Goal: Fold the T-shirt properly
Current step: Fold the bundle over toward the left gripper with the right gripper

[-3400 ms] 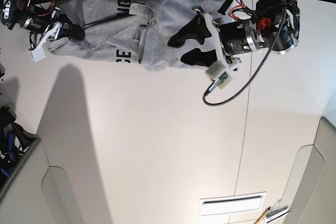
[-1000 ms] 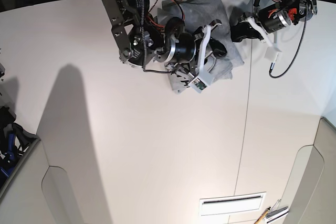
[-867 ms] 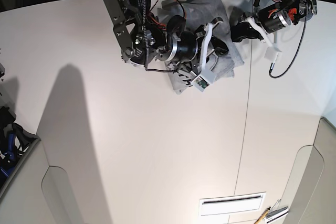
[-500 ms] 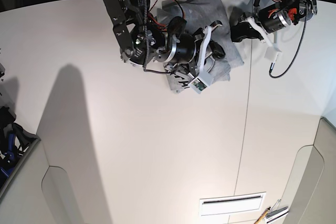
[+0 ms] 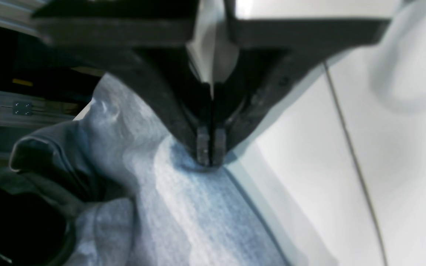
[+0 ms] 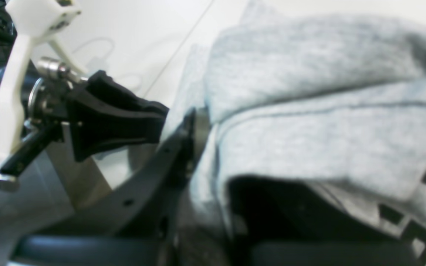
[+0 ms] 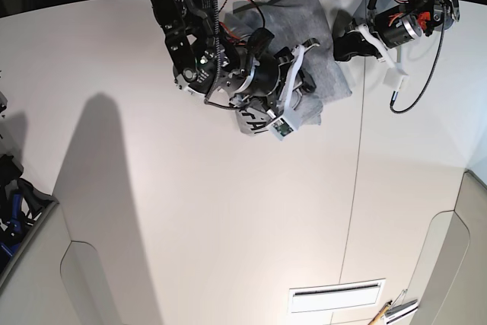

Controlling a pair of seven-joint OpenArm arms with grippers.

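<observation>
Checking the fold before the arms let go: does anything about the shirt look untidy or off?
Yes. The T-shirt is a lumpy, skewed bundle at the table's far edge, not a flat rectangle. Layers bulge unevenly in the right wrist view, and lettering pokes out at one corner.

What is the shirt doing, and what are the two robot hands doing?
T-shirt: bunched and held up between the two grippers, some black letters showing.
Left gripper: fingers shut, tips pinching the shirt's edge.
Right gripper: closed on a fold of the shirt.
Table: white, shirt at its far edge.
</observation>
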